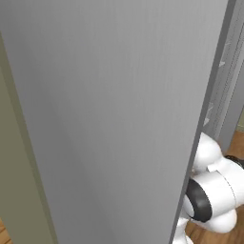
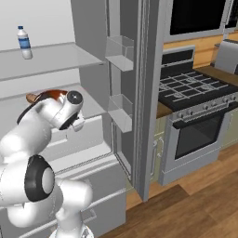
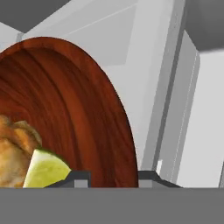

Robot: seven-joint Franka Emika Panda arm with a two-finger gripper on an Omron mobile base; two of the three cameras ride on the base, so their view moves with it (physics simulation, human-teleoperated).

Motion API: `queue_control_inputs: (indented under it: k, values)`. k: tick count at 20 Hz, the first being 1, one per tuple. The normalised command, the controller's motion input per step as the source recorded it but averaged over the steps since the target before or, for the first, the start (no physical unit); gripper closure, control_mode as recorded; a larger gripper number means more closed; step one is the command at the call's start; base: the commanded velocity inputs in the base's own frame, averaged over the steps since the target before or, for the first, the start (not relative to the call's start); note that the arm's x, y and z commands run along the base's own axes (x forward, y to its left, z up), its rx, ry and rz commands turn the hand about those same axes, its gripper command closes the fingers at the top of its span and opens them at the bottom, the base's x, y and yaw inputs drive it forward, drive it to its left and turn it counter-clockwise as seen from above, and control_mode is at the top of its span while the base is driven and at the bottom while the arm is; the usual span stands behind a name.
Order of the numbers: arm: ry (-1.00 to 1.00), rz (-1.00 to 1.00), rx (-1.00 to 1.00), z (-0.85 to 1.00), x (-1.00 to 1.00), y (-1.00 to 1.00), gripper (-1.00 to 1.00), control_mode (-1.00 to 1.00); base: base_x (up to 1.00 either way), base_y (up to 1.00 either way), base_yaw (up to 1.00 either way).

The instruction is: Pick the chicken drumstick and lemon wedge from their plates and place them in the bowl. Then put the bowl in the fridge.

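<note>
The reddish-brown bowl [image 3: 87, 109] fills the left of the hand view, and its rim runs down between my two fingertips. My gripper [image 3: 113, 177] is shut on that rim. Inside the bowl lie the golden chicken drumstick [image 3: 13, 148] and the yellow-green lemon wedge [image 3: 46, 170]. In the right base view the bowl [image 2: 51, 95] sits low over a white shelf inside the open fridge [image 2: 46, 60], mostly hidden behind my wrist. The grey fridge door [image 1: 109, 119] stands open, close in front of the left base camera. The plates are out of view.
A water bottle [image 2: 24, 42] stands on the upper fridge shelf. Clear door bins [image 2: 120, 51] hang on the inside of the open door. A stove [image 2: 190, 93] with an oven stands to the right, above wooden floor.
</note>
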Motion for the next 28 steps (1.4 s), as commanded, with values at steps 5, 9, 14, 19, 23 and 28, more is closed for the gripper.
queue_control_inputs:
  k: [5,9,14,19,23,28]
  values:
    - [0.00,-0.01,0.00,-0.01,0.41,0.22,-1.00,-1.00,0.00,0.00,0.00]
    - [-0.01,0.00,0.00,0.03,-0.18,0.00,-1.00,-1.00,0.00,0.00,0.00]
    - [-0.01,0.00,0.00,0.49,-0.17,0.00,-1.00,-1.00,0.00,0.00,0.00]
    - [-0.08,-0.08,0.06,0.95,-0.87,-0.08,-1.00,-1.00,0.00,0.00,0.00]
    - [0.04,-0.21,0.09,0.68,-1.00,-0.48,-1.00,-1.00,0.00,0.00,0.00]
    - [0.19,-0.21,0.12,0.64,-1.00,-0.73,-1.00,-1.00,0.00,0.00,0.00]
